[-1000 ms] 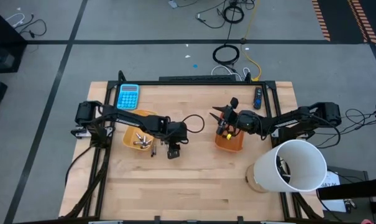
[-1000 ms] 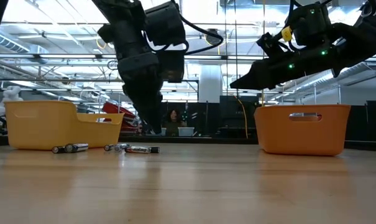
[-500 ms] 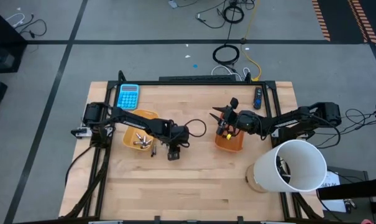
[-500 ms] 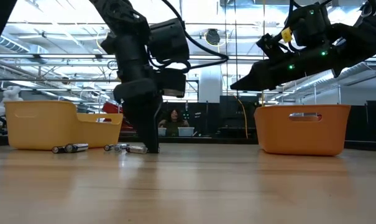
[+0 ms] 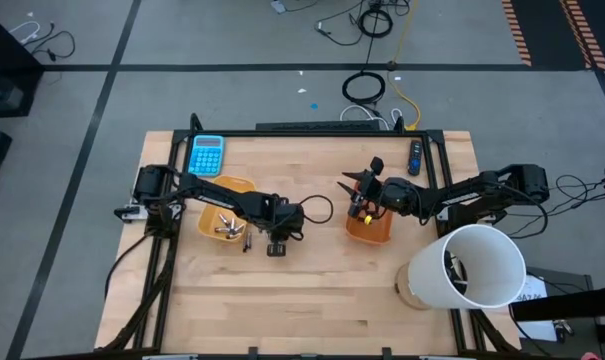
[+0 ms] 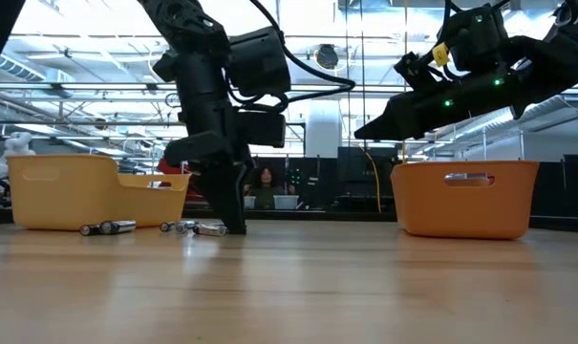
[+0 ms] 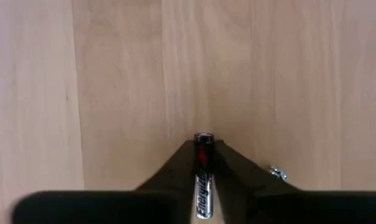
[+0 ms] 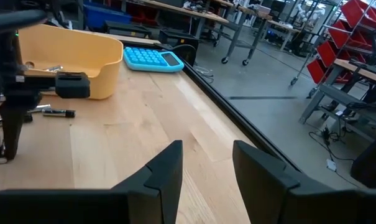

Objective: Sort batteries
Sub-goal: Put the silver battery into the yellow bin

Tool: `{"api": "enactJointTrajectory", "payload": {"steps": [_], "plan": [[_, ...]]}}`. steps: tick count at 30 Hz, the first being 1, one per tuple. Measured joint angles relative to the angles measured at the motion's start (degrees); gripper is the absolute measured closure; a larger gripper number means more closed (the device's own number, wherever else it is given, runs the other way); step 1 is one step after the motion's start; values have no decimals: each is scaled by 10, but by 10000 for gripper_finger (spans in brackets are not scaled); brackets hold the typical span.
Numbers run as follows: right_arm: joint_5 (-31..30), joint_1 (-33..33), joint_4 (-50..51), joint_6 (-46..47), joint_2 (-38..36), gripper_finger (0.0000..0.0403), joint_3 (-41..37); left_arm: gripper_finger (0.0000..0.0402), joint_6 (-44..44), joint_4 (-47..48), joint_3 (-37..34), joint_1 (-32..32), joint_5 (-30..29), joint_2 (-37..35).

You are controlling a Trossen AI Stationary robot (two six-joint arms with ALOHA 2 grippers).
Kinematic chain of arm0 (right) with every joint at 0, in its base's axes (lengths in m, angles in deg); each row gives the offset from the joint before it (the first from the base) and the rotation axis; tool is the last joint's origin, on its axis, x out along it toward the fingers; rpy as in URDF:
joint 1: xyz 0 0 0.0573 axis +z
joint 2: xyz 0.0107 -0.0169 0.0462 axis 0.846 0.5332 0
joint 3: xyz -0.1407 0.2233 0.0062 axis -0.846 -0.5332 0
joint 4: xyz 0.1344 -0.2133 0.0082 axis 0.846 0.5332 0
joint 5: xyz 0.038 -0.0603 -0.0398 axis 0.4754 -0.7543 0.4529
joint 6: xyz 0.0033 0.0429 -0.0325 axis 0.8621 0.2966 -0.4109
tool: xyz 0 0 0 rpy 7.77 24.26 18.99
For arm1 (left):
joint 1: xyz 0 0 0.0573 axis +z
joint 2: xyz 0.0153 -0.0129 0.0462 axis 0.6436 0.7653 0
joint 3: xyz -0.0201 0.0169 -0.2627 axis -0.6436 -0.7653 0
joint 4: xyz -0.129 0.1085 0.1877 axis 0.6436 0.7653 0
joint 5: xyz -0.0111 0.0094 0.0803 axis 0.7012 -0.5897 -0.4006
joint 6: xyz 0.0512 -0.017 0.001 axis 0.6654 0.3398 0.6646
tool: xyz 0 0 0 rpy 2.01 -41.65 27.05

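Sorting partly done: left gripper [image 7: 203, 180] clamps one dark battery [image 7: 202, 174] at the tabletop, loose batteries [image 6: 155, 227] remain beside the yellow tray [image 5: 210, 190], right gripper [image 8: 206, 168] hovers empty, fingers apart.

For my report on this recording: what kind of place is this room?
Probably a workshop or robotics lab: cables lie on the taped floor, wheeled metal tables and red bins stand beyond the wooden table.
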Motion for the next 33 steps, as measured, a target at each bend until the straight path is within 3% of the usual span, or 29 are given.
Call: {"api": "enactJointTrajectory", "payload": {"steps": [2,10,19,25,33], "plan": [[0,0,0,2,0,271,0,380,7,1,0,-2,0,0],[0,0,1,2,0,271,0,381,-1,46,24,-3,-1,-20],[0,0,13,15,0,271,0,381,-61,169,58,6,-45,-122],[0,1,17,15,0,271,0,381,-122,270,8,25,-50,-187],[0,1,22,15,0,271,0,381,-195,290,-70,47,-49,-268]]}}
